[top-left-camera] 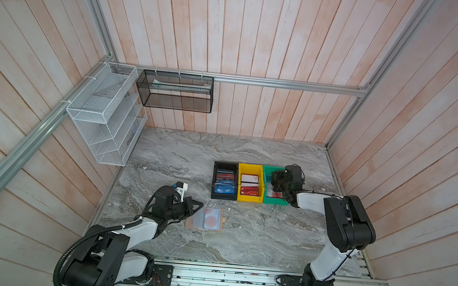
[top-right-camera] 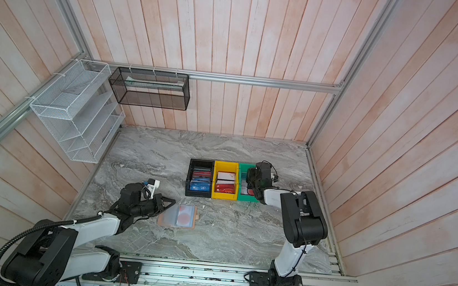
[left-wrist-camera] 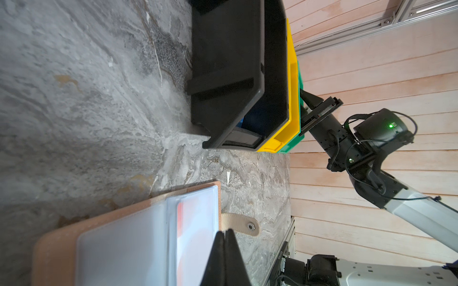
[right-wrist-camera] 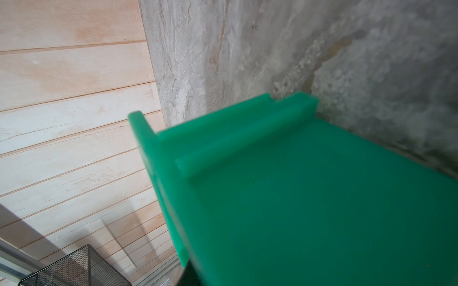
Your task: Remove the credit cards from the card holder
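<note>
The tan card holder [top-left-camera: 204, 219] [top-right-camera: 177, 216] lies open on the marble table, its clear sleeves facing up. One pale credit card with a red circle [top-left-camera: 212, 218] [left-wrist-camera: 195, 222] sits in its right sleeve. My left gripper [top-left-camera: 201, 204] [top-right-camera: 174, 201] [left-wrist-camera: 224, 232] is shut and empty, just over the holder's back left corner. My right gripper [top-left-camera: 278, 190] [top-right-camera: 253, 186] reaches down into the green bin [top-left-camera: 272, 201] [right-wrist-camera: 297, 198]. Its fingertips are hidden there, and only a dark finger sliver [right-wrist-camera: 188, 274] shows in the right wrist view. Blue and red "VIP" cards [top-left-camera: 224, 189] stand in the black bin [top-left-camera: 214, 180].
A yellow bin [top-left-camera: 249, 199] with pale and red cards stands between the black and green bins. A white wire rack [top-left-camera: 106, 113] and a black mesh basket [top-left-camera: 175, 91] hang on the back left walls. The arms' metal rail [top-left-camera: 236, 278] runs along the front edge.
</note>
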### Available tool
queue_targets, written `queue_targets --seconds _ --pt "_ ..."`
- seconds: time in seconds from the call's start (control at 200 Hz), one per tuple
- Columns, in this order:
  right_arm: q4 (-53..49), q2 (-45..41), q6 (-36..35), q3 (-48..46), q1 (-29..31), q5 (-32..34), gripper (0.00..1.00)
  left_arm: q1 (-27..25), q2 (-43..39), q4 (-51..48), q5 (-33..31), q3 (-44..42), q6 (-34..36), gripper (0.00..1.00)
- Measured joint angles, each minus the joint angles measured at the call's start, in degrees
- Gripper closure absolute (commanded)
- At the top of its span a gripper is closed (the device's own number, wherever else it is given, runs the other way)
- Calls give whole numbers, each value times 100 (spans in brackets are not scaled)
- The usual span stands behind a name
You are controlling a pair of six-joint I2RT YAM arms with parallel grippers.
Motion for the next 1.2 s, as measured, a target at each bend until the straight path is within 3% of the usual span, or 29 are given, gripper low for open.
queue_targets --seconds 0.315,1.2 --pt "24 -2 -98 -2 -26 -35 67 52 -162 -98 2 2 46 99" --pt "-444 -573 -201 -433 -70 -59 66 72 -422 -385 2 26 107 99"
